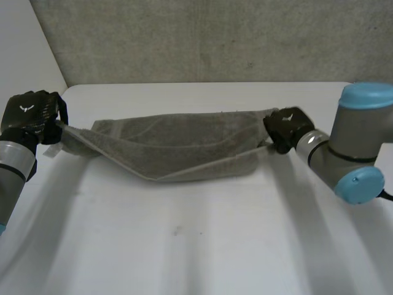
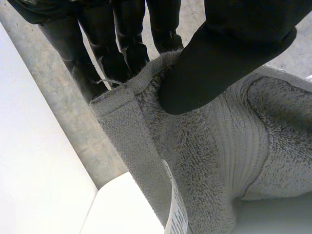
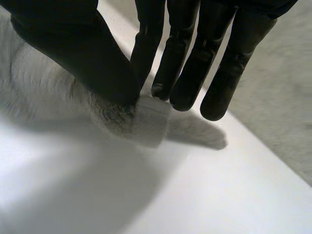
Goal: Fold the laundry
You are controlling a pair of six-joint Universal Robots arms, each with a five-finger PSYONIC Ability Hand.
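Currently, one grey towel (image 1: 178,147) is being held stretched across the white desk (image 1: 184,246), with its middle sagging onto the surface and both ends being lifted. One end corner is being pinched between the thumb and fingers (image 2: 122,44) of the left hand (image 1: 34,114). The opposite corner is being gripped the same way by the right hand (image 1: 287,128). A first lengthwise fold is judged to be under way, so further folds and flattening are being left undone. Counted: one towel, two hands, one desk.
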